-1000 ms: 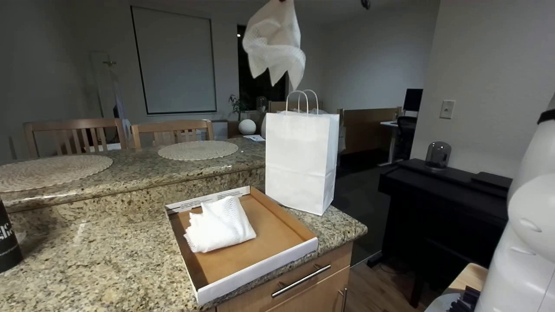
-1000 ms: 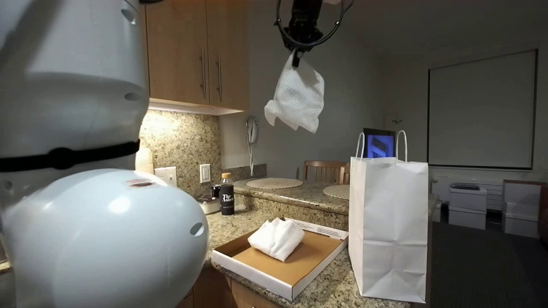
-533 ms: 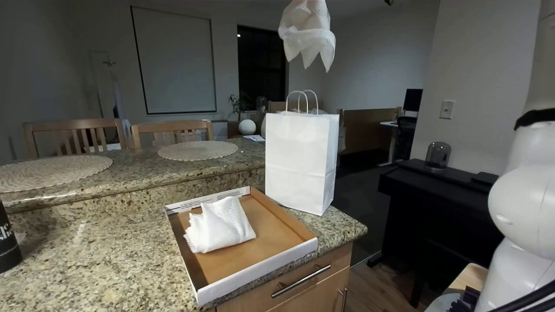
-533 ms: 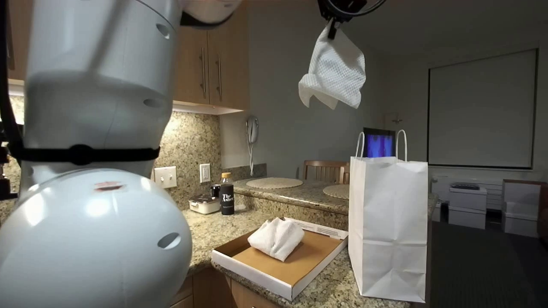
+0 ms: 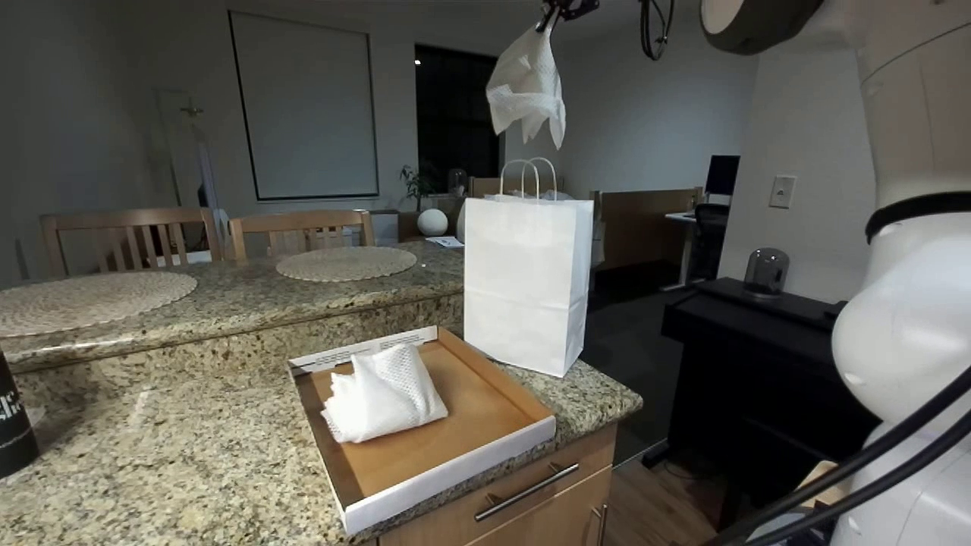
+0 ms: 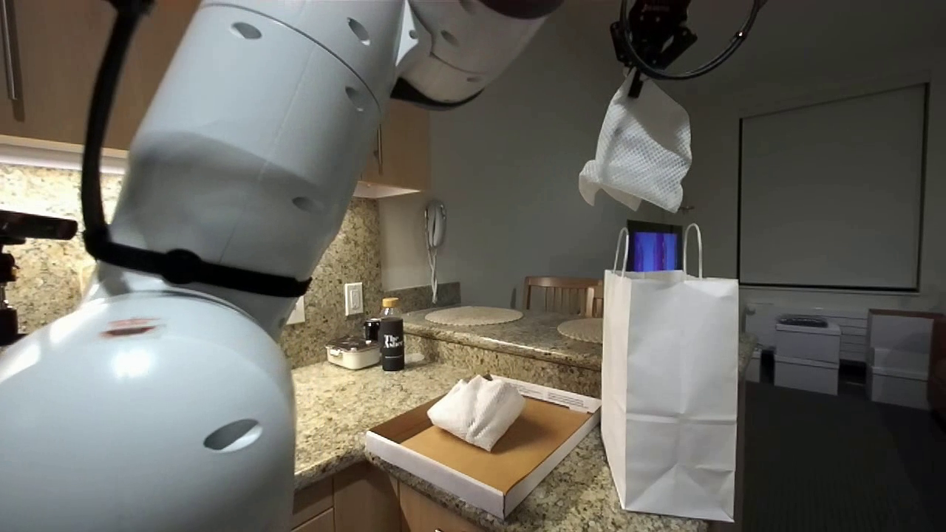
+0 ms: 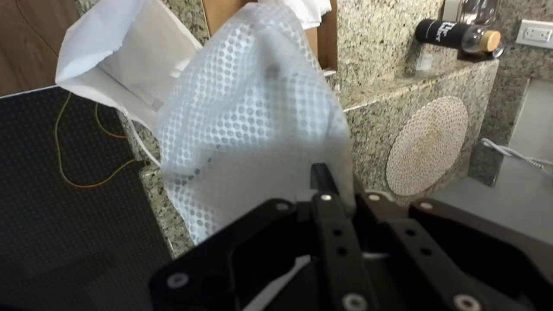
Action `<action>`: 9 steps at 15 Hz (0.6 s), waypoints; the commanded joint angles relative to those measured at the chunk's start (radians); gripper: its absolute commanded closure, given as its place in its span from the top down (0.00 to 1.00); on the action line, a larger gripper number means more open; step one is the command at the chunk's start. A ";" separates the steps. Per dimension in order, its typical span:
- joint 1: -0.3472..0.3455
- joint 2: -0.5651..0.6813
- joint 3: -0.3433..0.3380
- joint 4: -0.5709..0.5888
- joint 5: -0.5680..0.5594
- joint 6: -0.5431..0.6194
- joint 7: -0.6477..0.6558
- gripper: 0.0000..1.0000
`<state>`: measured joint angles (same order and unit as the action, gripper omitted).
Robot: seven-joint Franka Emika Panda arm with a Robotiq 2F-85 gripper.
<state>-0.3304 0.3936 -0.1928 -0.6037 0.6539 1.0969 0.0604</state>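
Note:
My gripper (image 6: pixel 635 83) is shut on a white, dimpled cloth or paper towel (image 6: pixel 641 151) that hangs down from the fingertips. The held cloth (image 7: pixel 250 116) fills the middle of the wrist view and hides part of the scene below. In both exterior views it hangs above a white paper bag (image 5: pixel 523 280) with two upright handles, apart from it. The bag's open mouth shows in the wrist view (image 7: pixel 142 56). A second, crumpled white cloth (image 5: pixel 387 398) lies in a shallow cardboard tray (image 5: pixel 485 432) beside the bag.
The tray and bag stand on a granite counter (image 5: pixel 190 462), the bag near its end. A raised ledge with round woven placemats (image 5: pixel 347 263) runs behind. A dark bottle (image 6: pixel 392 336) and a small box (image 6: pixel 353 353) stand farther along the counter.
My gripper has carried the hanging cloth across toward the bag's side, rising first and then coming down a little. The arm has swung along with it. Bag, tray and second cloth have not moved.

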 commanded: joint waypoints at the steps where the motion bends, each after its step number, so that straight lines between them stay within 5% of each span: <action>1: -0.058 0.084 0.062 0.098 -0.019 0.076 0.073 0.08; 9: -0.056 0.256 0.143 0.193 -0.179 0.128 0.153 0.08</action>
<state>-0.3876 0.5910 -0.0888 -0.4776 0.5422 1.2043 0.1584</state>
